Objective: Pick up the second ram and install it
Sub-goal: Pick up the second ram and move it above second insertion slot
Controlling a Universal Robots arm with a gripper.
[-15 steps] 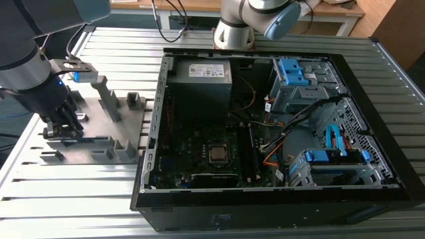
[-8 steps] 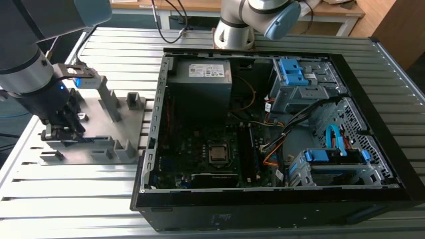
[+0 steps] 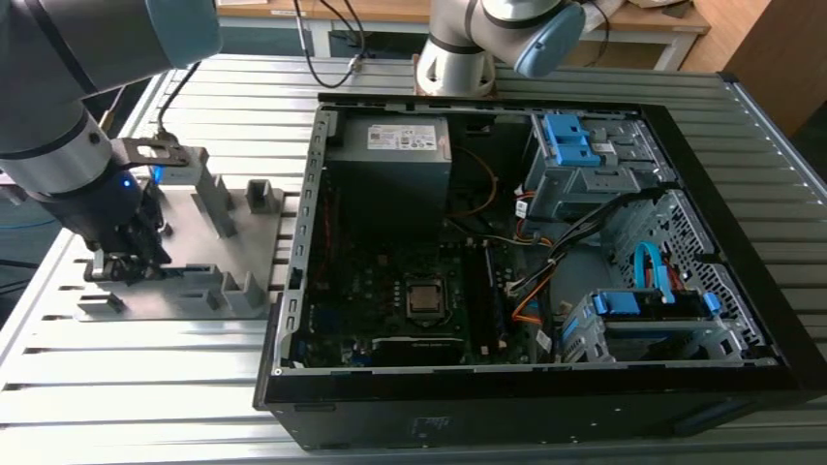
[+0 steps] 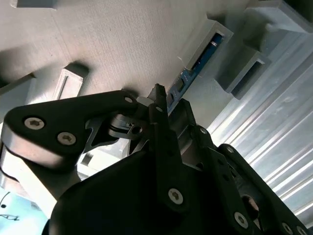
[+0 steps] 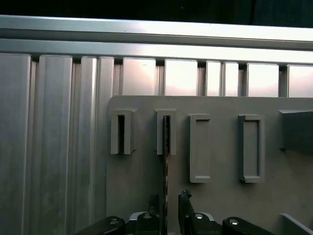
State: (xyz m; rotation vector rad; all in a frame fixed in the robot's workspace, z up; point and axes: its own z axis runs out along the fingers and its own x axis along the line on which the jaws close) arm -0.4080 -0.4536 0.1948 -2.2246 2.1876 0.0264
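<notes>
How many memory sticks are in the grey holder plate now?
1 visible. The thin dark memory stick stands on edge in a slotted post of the grey holder plate, between the open jaws. The neighbouring post's slot looks empty; others may be hidden.

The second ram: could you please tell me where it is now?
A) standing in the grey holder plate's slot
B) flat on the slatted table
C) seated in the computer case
A: in the first wrist view the second ram stands edge-on in a slot of the holder plate, with the gripper straddling it.
</notes>
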